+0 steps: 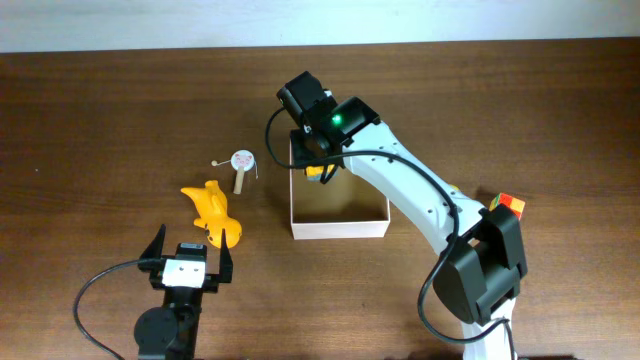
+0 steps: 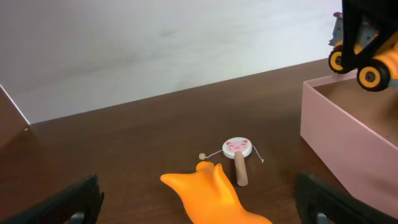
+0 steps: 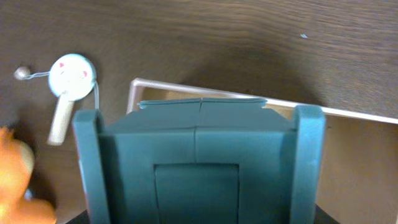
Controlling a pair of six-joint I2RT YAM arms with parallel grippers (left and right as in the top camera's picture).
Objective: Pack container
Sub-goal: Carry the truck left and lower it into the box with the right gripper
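The container is a square white-walled box with a tan floor, right of the table's centre; it also shows in the left wrist view and the right wrist view. My right gripper is shut on a teal toy vehicle with yellow wheels, holding it above the container's far left corner. My left gripper is open and empty near the front edge, just in front of an orange rubber toy that lies between its fingers in the left wrist view.
A small pig-faced rattle drum with a wooden handle lies left of the container, also in the left wrist view and the right wrist view. A multicoloured cube sits right of the container by the right arm's base.
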